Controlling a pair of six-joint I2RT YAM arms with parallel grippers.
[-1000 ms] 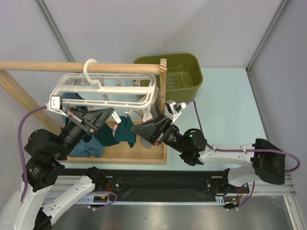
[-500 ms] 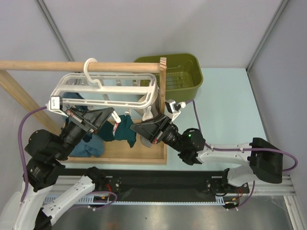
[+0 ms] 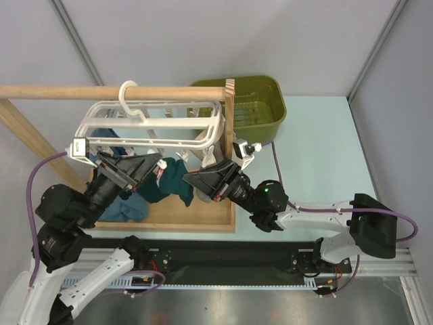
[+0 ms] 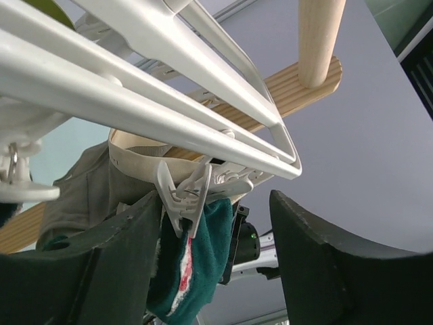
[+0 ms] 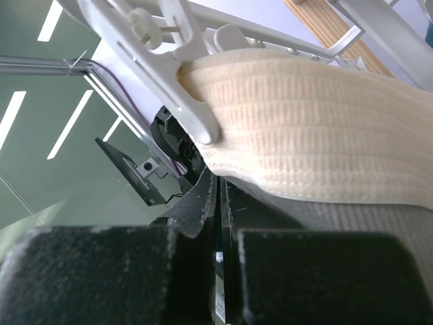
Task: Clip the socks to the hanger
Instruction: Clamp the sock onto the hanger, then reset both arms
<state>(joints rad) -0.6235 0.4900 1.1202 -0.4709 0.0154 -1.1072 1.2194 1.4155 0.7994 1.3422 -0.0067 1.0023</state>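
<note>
The white plastic rectangular bar hanger (image 3: 152, 125) hangs by its ring hook from a round wooden rod (image 3: 61, 93) in the upper left, its long axis running left to right. A dark teal fabric sock (image 4: 206, 254) with a red-and-white patch dangles from a white peg (image 4: 184, 196), between the parted fingers of the left end effector (image 3: 154, 167). The right end effector (image 5: 220, 196) is closed beneath a cream ribbed cuff (image 5: 304, 128). To the right lies the pale blue-green counter (image 3: 318, 156), with smooth grey walls (image 3: 203, 34) behind.

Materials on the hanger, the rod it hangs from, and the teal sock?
Hanger: looks like white plastic, with smooth moulded bars and a slight gloss.
Rod: wood, pale tan and matte, with faint grain.
Teal sock: soft knit fabric with a fuzzy surface, hanging limp. Fibre unclear.
</note>
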